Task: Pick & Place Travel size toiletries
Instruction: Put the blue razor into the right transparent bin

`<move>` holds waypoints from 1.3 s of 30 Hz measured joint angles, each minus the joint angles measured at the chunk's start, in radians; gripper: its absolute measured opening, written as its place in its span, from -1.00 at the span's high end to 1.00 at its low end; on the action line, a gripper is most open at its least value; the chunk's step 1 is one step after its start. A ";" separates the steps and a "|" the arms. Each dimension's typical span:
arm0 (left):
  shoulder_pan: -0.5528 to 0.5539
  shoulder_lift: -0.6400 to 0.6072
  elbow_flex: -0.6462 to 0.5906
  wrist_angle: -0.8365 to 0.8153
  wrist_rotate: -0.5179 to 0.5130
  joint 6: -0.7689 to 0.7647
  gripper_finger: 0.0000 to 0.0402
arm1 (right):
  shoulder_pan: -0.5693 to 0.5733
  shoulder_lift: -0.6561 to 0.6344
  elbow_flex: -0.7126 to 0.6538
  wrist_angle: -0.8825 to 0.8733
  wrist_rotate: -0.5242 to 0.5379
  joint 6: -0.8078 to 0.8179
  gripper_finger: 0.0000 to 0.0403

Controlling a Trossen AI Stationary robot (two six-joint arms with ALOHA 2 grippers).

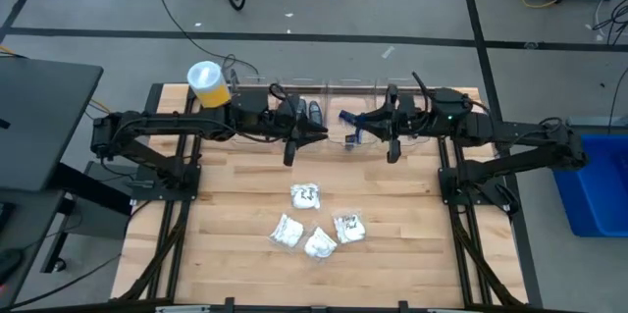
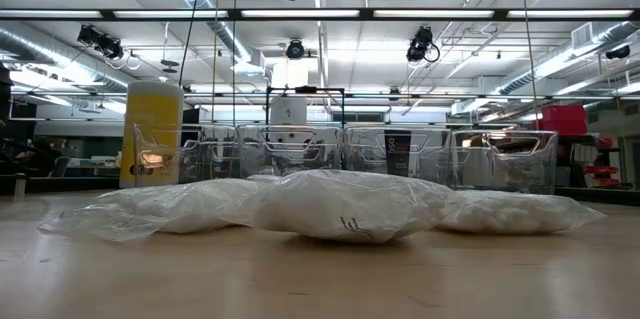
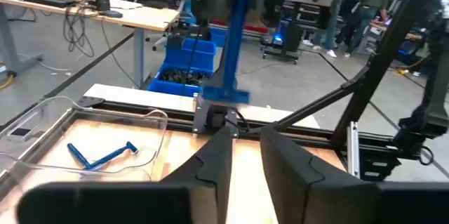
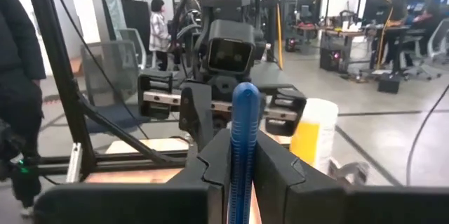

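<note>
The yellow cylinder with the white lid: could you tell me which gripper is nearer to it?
Left. The left gripper hangs over the clear bins, a short way from the yellow cylinder. The right gripper, shut on a blue razor, is beyond it, farther off.

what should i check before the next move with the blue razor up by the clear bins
1. Right hand grips the blue razor upright between its fingers: ok.
2. Left hand fingers stand apart with nothing between them, facing the razor: ok.
3. Both hands are held above the clear bins at the table's far edge: ok.
4. One bin already holds a second razor lying flat: ok.
5. Four white packets lie untouched mid-table: not ok, still to be moved.
6. Which bin lies directly beneath the held razor: cannot tell.
</note>
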State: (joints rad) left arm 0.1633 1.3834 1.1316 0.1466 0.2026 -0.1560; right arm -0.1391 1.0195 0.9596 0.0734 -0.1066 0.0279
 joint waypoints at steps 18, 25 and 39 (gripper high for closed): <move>0.079 -0.107 0.000 -0.121 -0.018 0.037 0.93 | -0.096 -0.187 0.000 -0.280 0.000 -0.036 0.78; 0.088 -0.117 0.000 -0.121 -0.029 0.059 0.97 | -0.132 -0.201 0.000 -0.317 0.000 -0.036 0.78; 0.088 -0.147 0.000 -0.162 -0.041 0.079 0.98 | -0.169 -0.201 0.000 -0.342 0.064 -0.013 0.78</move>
State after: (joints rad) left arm 0.2508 1.2362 1.1320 -0.0155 0.1619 -0.0768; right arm -0.3084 0.8181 0.9592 -0.2685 -0.0424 0.0148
